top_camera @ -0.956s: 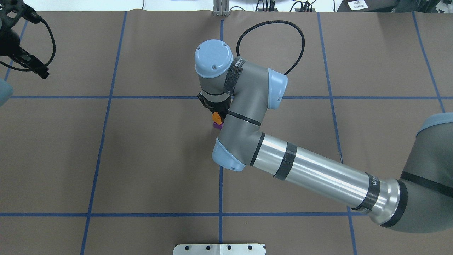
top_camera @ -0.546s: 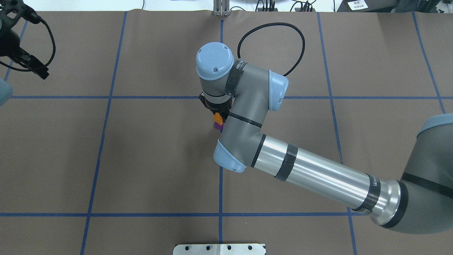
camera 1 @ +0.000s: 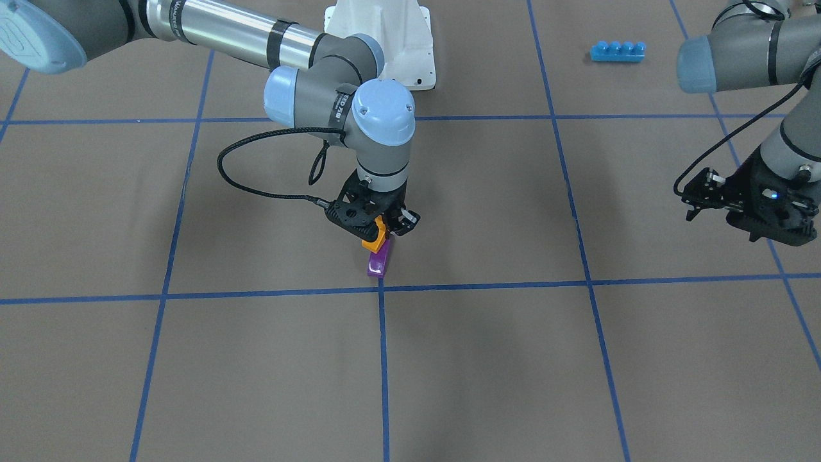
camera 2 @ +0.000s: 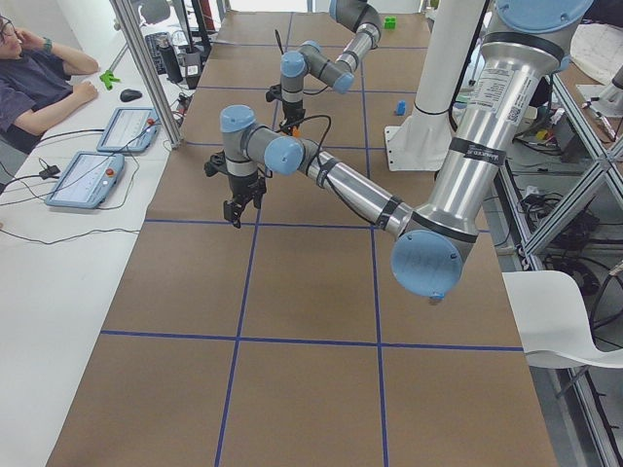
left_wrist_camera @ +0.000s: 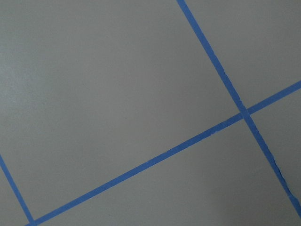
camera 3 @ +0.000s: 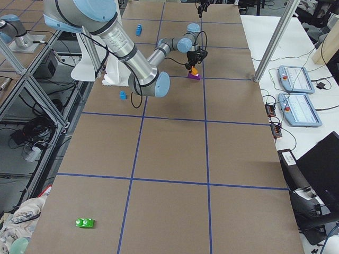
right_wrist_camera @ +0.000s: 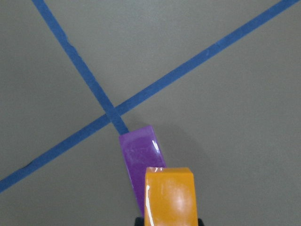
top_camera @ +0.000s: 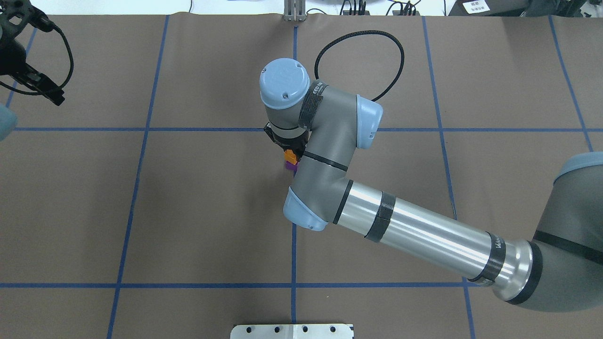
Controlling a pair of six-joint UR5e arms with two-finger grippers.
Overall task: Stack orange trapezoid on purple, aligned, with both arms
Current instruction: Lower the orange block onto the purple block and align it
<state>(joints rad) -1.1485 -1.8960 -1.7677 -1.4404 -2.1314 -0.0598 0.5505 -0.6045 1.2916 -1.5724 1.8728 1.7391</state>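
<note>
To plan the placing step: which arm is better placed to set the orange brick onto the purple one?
Right. The right arm has its jaws shut on the small glossy orange plastic trapezoid brick, just over the small glossy purple plastic brick. The left arm hangs far aside.

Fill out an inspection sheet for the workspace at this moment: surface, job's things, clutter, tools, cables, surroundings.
Surface: brown paper-covered table marked with blue tape lines.
Job's things: orange brick held tilted over the purple brick, which lies on the table near a tape crossing; they are offset, and contact cannot be told.
Clutter: long blue brick, small blue brick, green brick, all far from the two job bricks.
Tools: right tool shut on the orange brick; left tool looks open and empty, off to the side.
Cables: black cable loops off the right wrist, clear of the bricks.
Surroundings: seated person and tablets beside the table.
</note>
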